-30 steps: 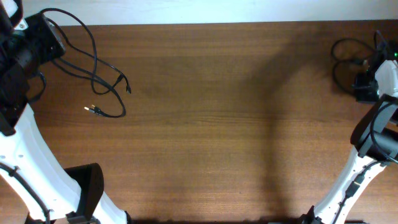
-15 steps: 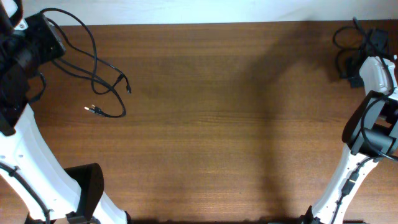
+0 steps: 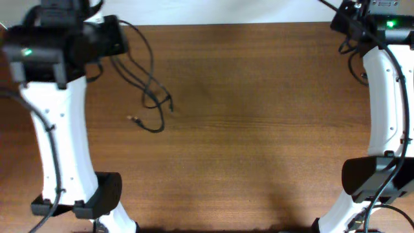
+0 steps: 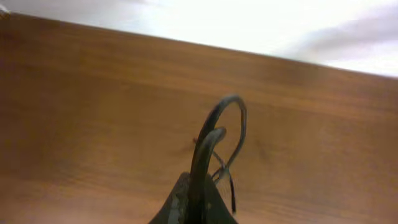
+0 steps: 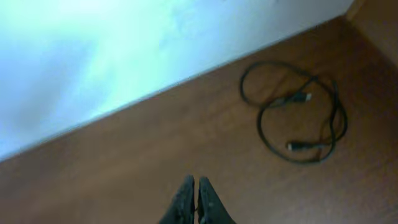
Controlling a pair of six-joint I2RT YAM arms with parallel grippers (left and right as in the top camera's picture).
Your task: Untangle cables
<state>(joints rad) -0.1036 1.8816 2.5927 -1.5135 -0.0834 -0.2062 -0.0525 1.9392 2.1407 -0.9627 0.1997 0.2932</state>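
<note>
While left gripper [image 3: 116, 42] sat far left overhead, trailing cable [image 3: 154, 129] ran from it toward mid-table. Left wrist: jaws clenched on that cable's loop; best drawn away slowly, I judged. Right wrist: right gripper [image 5: 196, 196] pinched closed, empty; coiled cable [image 5: 298, 118] lay far right.

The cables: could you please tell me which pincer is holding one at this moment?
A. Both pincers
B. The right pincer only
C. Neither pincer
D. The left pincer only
D: the left pincer is closed on a black cable loop that rises from its tips, while the right pincer is shut on nothing, with a looped cable lying apart from it on the table.
</note>
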